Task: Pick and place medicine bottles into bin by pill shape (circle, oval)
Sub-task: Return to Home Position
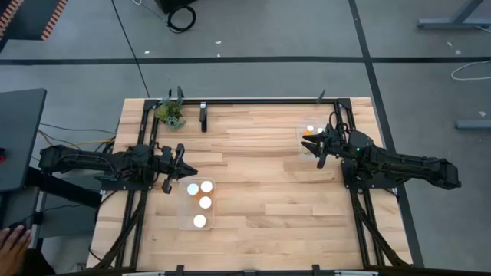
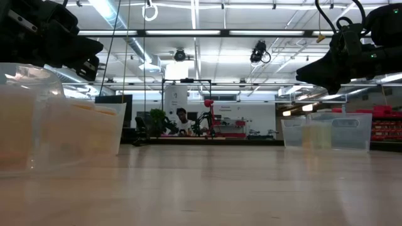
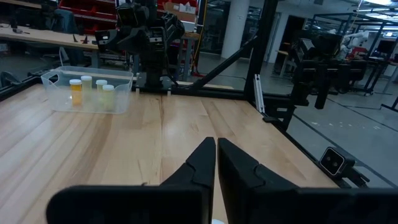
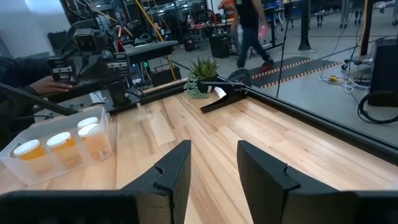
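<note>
Recorder: Left arm first. Position and condition?

Inspector: The left end effector (image 1: pixel 182 164) hangs over the left side of the tabletop (image 1: pixel 261 192), just beside one end of the left-side bin (image 1: pixel 186 211). Its fingers (image 3: pixel 200 167) are drawn together with only a sliver of gap between them, and they grip nothing.

Recorder: And the right arm?

Inspector: The right end effector (image 1: pixel 319 146) is over the right-side bin (image 3: pixel 59 99), on the right side of the tabletop. Its fingers (image 4: pixel 175 169) stand parted by a clear gap, and nothing is held in it.

Recorder: Where are the medicine bottles?

Inspector: Every bottle in view is inside a bin. Four medicine bottles (image 1: pixel 205 202) stand in the left-side bin with their white caps up, and the right wrist view shows their bodies amber-orange. Four more medicine bottles (image 3: pixel 76 91) stand upright in the right-side bin — one is amber-yellow, the others paler, and all have white caps. Both bins are clear-walled and rest flat on the boards, well apart from each other.

Recorder: Anything else to enter?

Inspector: A small green plant (image 1: pixel 170 113) sits at the tabletop's edge on the left arm's side, apart from both bins. A person's hand (image 1: pixel 11 239) shows off the tabletop, beyond the left arm's base. Another person (image 4: pixel 249 25) is walking in the room behind — too far off to note more.
</note>
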